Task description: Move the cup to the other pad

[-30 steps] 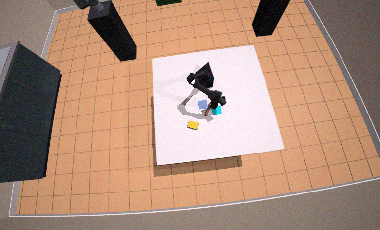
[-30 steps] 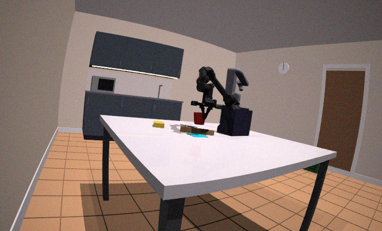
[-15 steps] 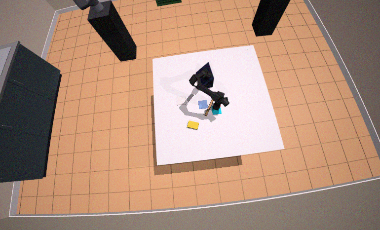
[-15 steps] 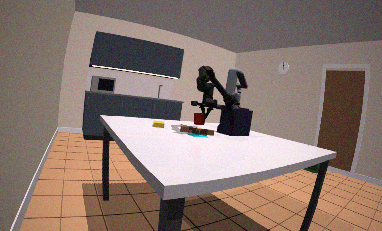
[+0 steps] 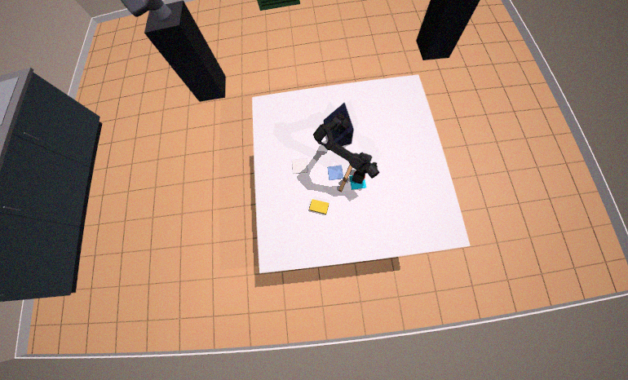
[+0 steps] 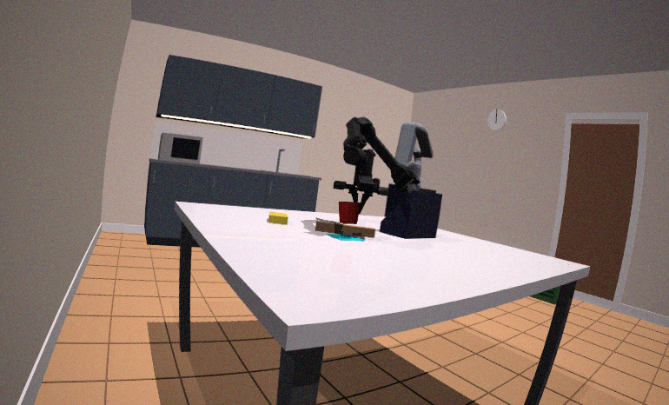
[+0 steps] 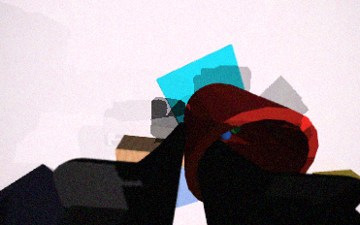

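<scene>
Cup Gripped Above the Table Near the Cyan Pad

The red cup (image 6: pixel 347 212) (image 7: pixel 251 108) was suspended above the tabletop, with its wall clamped between the fingers of the gripper (image 5: pixel 360 175) (image 6: pixel 360 196) (image 7: pixel 188 128). In the wrist view, one finger entered the cup's mouth and the other lay outside the wall. A blue marble (image 7: pixel 226 136) and a green marble (image 7: pixel 235 129) were visible inside the cup. The cyan pad (image 5: pixel 358 184) (image 6: pixel 349 237) (image 7: pixel 208 68) lay flat on the table (image 5: pixel 401 222) (image 6: pixel 377 282), partly beneath the gripper in the top view. A wooden bar (image 5: pixel 342 183) (image 6: pixel 360 231) (image 7: pixel 134 148) was located between the cyan pad and the blue pad (image 5: pixel 334 172) (image 7: pixel 185 188). The yellow block (image 5: pixel 319 206) (image 6: pixel 278 218) (image 7: pixel 341 173) rested apart from both pads. The black arm (image 5: pixel 343 152) (image 6: pixel 383 149) extended from a dark base (image 5: pixel 347 112) (image 6: pixel 427 215) on the same table.
</scene>
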`<act>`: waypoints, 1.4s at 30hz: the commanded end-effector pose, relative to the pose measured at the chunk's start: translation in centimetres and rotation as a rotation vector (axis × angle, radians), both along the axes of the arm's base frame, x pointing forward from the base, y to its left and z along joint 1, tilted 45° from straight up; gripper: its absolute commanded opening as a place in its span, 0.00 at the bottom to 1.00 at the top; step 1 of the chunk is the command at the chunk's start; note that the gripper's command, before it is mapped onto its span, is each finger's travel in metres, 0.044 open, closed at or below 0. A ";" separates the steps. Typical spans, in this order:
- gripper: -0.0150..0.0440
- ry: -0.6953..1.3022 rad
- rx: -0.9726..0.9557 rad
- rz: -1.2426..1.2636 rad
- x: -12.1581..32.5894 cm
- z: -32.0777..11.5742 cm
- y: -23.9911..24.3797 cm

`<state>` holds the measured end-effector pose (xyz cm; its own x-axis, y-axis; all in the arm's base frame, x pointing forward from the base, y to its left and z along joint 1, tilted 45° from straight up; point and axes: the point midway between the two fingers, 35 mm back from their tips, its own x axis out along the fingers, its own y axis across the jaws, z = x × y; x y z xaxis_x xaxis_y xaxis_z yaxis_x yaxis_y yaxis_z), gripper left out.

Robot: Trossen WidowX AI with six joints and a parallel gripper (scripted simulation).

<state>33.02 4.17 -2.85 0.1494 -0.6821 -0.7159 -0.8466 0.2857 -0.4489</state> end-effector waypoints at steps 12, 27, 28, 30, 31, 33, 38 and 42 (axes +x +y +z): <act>0.25 0.011 -0.010 0.001 0.2 -2.0 -1.9; 0.25 0.011 -0.012 0.000 0.3 -3.2 -3.1; 0.25 0.011 -0.012 0.000 0.3 -3.2 -3.1; 0.25 0.004 -0.005 -0.002 0.5 -3.0 -2.9; 0.25 0.004 -0.005 -0.002 0.5 -3.0 -2.9; 0.25 0.004 -0.005 -0.002 0.5 -3.0 -2.9; 0.25 0.004 -0.005 -0.002 0.5 -3.0 -2.9; 0.34 0.004 -0.005 -0.002 0.5 -3.0 -2.9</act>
<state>33.46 1.26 -5.93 0.1443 -0.6861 -0.7130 -0.8486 0.2848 -0.4458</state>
